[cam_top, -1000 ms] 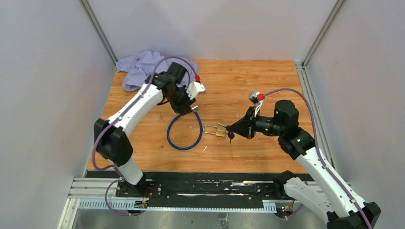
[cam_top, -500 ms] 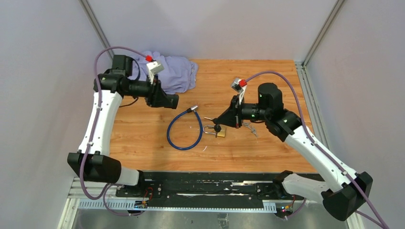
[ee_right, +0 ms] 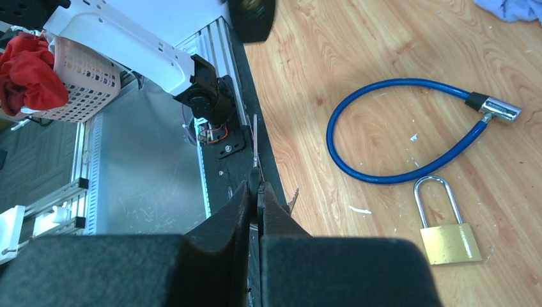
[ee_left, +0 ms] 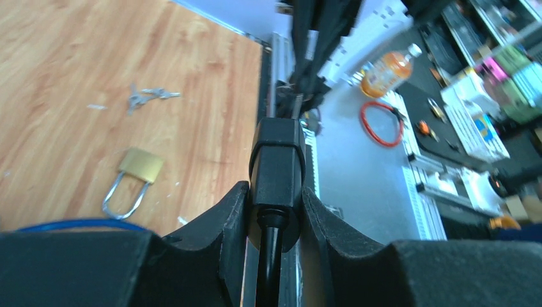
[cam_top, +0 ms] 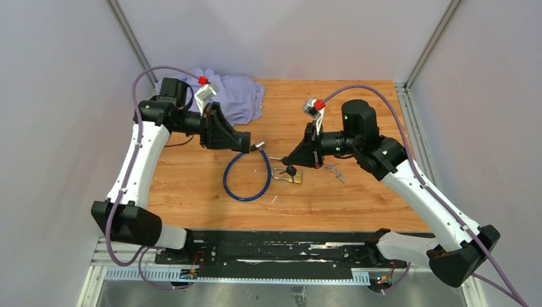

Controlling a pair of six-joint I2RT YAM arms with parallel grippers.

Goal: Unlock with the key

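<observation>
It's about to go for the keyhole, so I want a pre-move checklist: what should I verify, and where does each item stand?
1. Key clamped in right pincer: ok.
2. Key aimed at brass padlock: not ok, the padlock lies off to one side.
3. Keyhole facing the key: cannot tell, no view shows it.
4. Padlock steadied: not ok, it lies loose on the table.
5. Left pincer free to hold it: not ok, a black part sits between its fingers.

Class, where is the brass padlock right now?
In the top view, the brass padlock lies flat between the blue cable loop on the left and loose silver keys.
</observation>
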